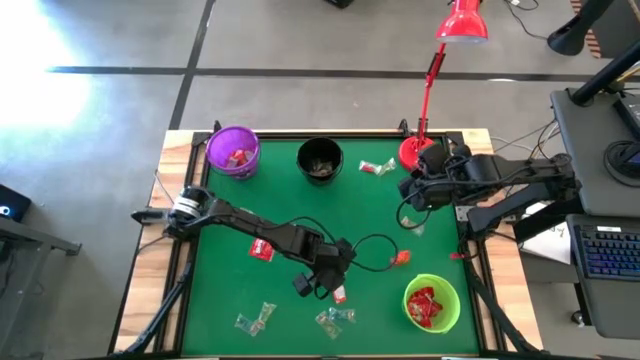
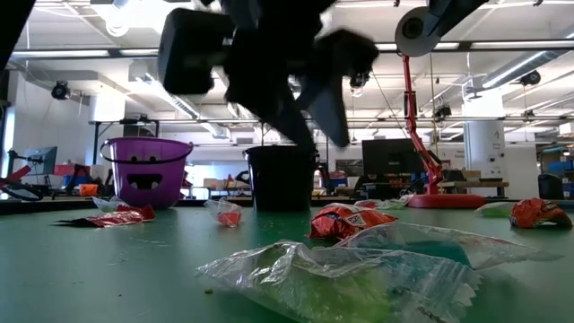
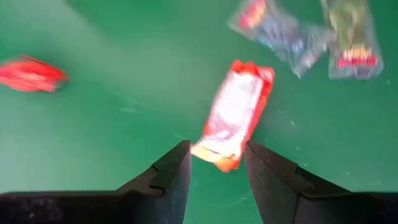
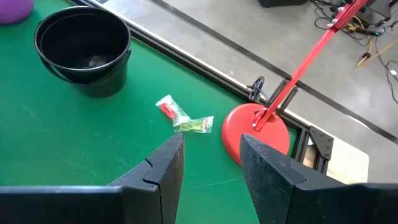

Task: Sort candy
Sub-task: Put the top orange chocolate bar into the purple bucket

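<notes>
My left gripper (image 3: 217, 149) hangs open above the green table, near its front middle (image 1: 328, 290). A red-orange wrapped candy (image 3: 233, 115) lies flat on the table below it, its near end in line with the gap between the fingers; the low view shows the fingers well above the table. More candy lies loose: a red one (image 1: 262, 249), an orange one (image 1: 400, 258), clear ones (image 1: 255, 320) (image 1: 335, 318). My right gripper (image 4: 211, 143) waits open and raised at the table's right edge (image 1: 410, 193), with a clear-green candy (image 4: 183, 118) beyond it.
A purple bowl (image 1: 233, 152) holding a red candy and a black bowl (image 1: 320, 160) stand at the far edge. A green bowl (image 1: 432, 303) with red candy sits near right. A red lamp's base (image 1: 413, 152) stands far right. A black cable (image 1: 375, 245) loops over the middle.
</notes>
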Controlling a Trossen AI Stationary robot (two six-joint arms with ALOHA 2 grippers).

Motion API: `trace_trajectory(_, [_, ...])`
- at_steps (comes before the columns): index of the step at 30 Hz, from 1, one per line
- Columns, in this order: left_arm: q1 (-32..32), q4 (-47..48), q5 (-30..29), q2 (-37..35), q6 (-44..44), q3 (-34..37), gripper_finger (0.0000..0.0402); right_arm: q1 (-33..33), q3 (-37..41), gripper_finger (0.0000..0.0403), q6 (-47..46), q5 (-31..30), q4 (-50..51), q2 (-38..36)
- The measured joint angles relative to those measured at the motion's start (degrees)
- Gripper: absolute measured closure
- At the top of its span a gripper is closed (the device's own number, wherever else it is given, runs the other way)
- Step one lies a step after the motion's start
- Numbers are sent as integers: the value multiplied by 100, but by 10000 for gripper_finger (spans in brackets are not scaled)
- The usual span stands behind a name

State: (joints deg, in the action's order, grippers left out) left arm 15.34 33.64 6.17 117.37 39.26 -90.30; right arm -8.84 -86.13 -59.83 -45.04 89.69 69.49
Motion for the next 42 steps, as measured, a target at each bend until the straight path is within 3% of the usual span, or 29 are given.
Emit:
trace_trajectory(11, [26,130,-66,409,-18,-148,223,0,2,254,52,9,0,-9])
trace_trajectory(26, [16,128,-45,860,271,-382,222,0,9,254,52,24,4,-9])
trace_trajectory(31, [-10,144,-240,936,111,-387,260,0,9,254,52,24,3,-9])
trace_trajectory(39, [-77,715,-349,882,-71,-518,386,0,9,255,129,44,2,-9])
trace_trajectory(42, [-114,1080,-366,882,-167,-673,391,0,9,254,145,46,2,-9])
